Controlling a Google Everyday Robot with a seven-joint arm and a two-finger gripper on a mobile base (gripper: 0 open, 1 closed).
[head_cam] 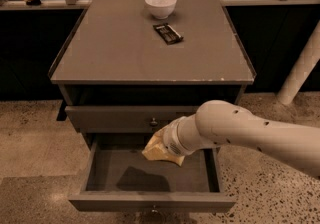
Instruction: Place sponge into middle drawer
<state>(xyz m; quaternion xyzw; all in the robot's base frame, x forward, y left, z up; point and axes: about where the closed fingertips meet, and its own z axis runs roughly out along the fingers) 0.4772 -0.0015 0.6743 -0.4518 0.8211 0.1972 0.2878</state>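
Moving left and down: my pincer (166, 144) is clamped on the pale yellow soft wavy-edged sponge (154, 152), which hangs above the open wide shallow grey middle drawer (150, 202), with its shadow at its 7 o'clock. On the grey desk (110, 53), a white round bowl (160, 4) sits at 12 o'clock, with a small dark snack bar (168, 33) at its 5 o'clock.

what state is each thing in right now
middle drawer: pulled open
upper drawer: shut
sponge: in the air at the gripper, over the open drawer
gripper: at the sponge, above the middle drawer
white bowl: upright on the cabinet top
snack bar: lying flat, apart from the bowl
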